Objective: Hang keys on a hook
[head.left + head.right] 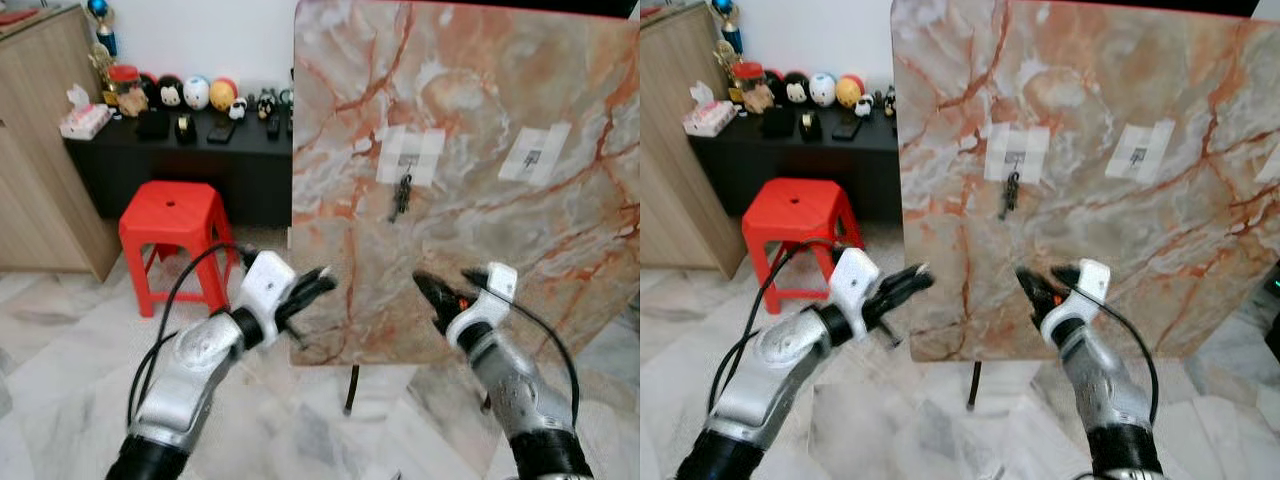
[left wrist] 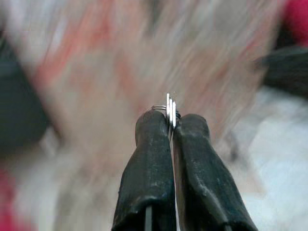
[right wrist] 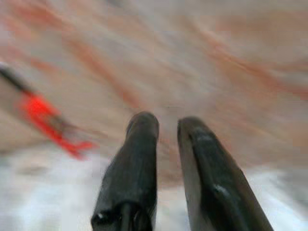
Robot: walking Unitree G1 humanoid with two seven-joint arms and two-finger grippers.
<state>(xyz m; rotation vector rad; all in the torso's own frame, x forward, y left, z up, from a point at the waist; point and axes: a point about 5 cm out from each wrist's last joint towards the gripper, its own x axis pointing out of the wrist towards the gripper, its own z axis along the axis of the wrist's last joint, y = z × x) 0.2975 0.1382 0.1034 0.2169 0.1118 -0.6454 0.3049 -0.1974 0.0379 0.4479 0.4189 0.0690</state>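
One marble board (image 1: 480, 120) stands upright on a thin stand over the tiled floor (image 1: 60, 340). Three white tape patches on its face: left patch (image 1: 411, 156) and middle patch (image 1: 534, 154), each with a small hook, details too small to tell, and right patch, partly in view at the right edge. One dark bunch of keys (image 1: 401, 196) hangs from the left patch's hook, in the upper middle of the board.

Two silver arms are raised in front of the board's lower edge. Left end effector (image 1: 318, 285) points right toward the board's lower left corner; its fingers (image 2: 154, 159) are pressed together, clamped on a thin metal key ring (image 2: 170, 108) that sticks out at the tips. Right end effector (image 1: 432, 293) points left and up near the board's lower middle; its fingers (image 3: 139, 159) are slightly apart, nothing seen between them.

The hanging keys sit above and between both end effectors, well apart from each. Wrist backgrounds are blurred.

One red stool (image 1: 175, 225) stands left of the board. One black counter (image 1: 180, 150) behind it carries small figurines and boxes. One wooden cabinet (image 1: 40, 150) at far left.
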